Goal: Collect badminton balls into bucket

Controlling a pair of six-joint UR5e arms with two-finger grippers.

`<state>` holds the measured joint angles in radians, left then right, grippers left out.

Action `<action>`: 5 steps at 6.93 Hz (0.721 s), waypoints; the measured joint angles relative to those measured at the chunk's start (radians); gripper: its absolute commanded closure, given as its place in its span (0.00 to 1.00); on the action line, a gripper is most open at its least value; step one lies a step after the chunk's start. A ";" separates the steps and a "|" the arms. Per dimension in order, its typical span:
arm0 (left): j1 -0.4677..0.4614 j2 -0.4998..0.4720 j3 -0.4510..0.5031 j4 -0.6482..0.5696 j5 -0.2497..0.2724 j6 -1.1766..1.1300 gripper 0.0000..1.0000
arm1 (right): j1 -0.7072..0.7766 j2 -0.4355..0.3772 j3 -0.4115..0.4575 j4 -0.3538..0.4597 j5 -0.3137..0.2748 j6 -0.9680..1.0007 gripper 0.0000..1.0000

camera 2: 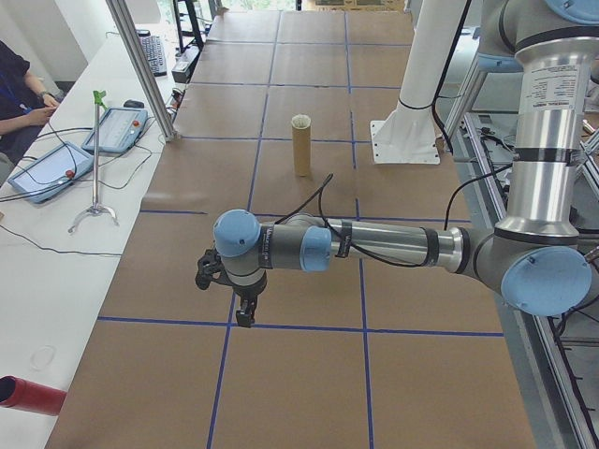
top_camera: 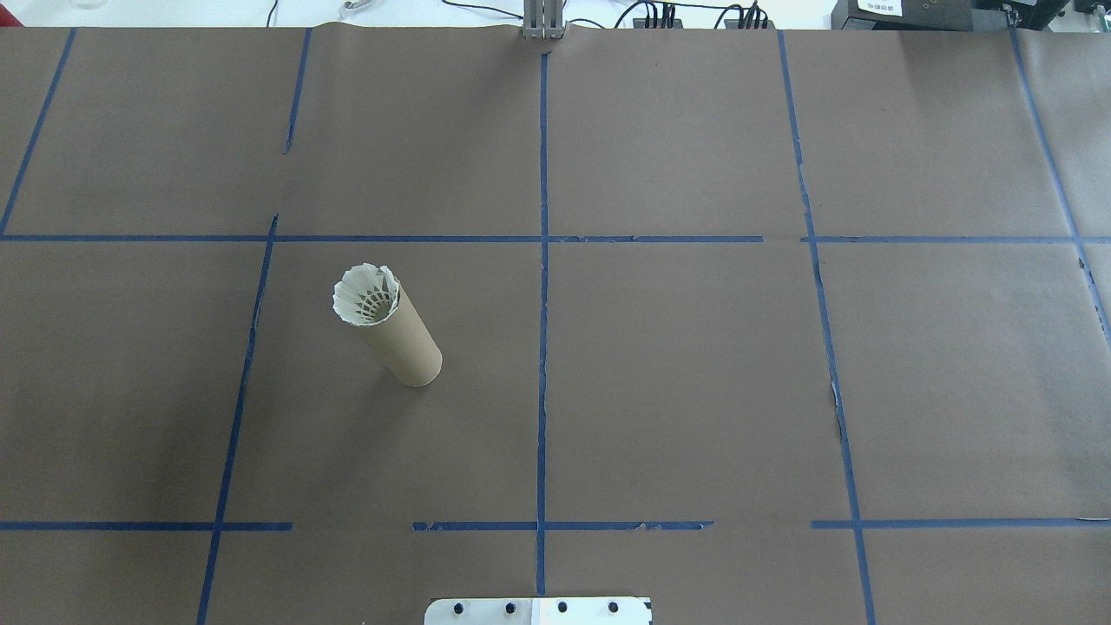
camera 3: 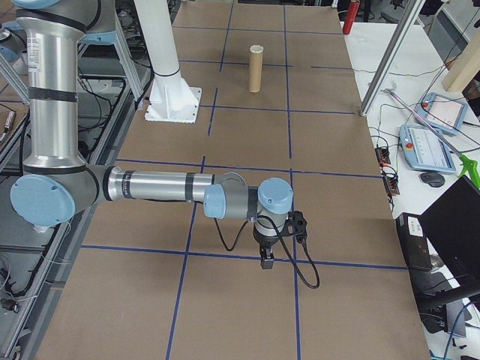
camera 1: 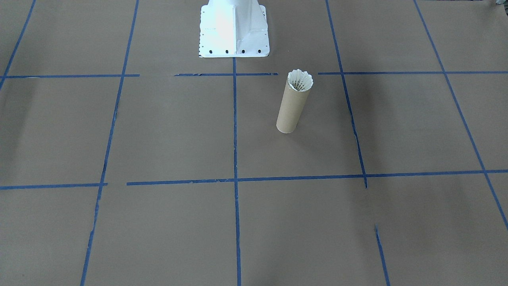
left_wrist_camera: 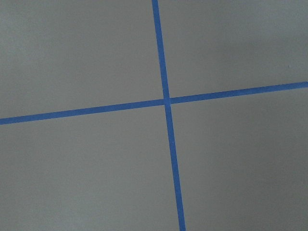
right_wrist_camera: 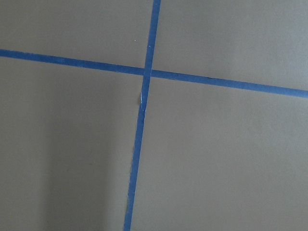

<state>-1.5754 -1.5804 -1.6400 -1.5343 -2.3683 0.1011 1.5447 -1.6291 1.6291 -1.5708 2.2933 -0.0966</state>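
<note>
Arms outstretched, wrists down | left end effector [camera 2: 245,316], right end effector [camera 3: 267,260]: closure unclear

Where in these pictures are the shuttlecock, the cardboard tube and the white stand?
shuttlecock [top_camera: 367,295]: overhead view, on its white feather skirt in the tube's mouth.
cardboard tube [camera 1: 291,109]: front-facing view, middle of its tan wall.
white stand [camera 1: 234,37]: front-facing view, its base plate.

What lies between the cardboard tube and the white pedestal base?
Only bare brown paper crossed by a blue tape line, in the front-facing view, between the tube and the base.
</note>
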 measured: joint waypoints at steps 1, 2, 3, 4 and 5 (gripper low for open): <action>0.000 0.000 -0.001 0.000 0.000 0.000 0.00 | 0.000 0.000 0.000 0.000 0.000 0.000 0.00; 0.000 0.000 -0.001 0.000 0.001 0.000 0.00 | 0.000 0.000 0.000 0.000 0.000 -0.001 0.00; 0.000 0.000 -0.003 0.000 0.001 0.000 0.00 | 0.000 0.000 0.000 0.000 0.000 0.000 0.00; -0.001 0.001 -0.006 0.000 0.001 0.000 0.00 | 0.000 0.000 0.000 0.000 0.000 0.000 0.00; -0.001 0.002 -0.009 0.000 0.001 0.000 0.00 | 0.000 0.000 0.000 0.000 0.000 0.000 0.00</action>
<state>-1.5761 -1.5788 -1.6494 -1.5340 -2.3669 0.1013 1.5447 -1.6291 1.6291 -1.5708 2.2933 -0.0967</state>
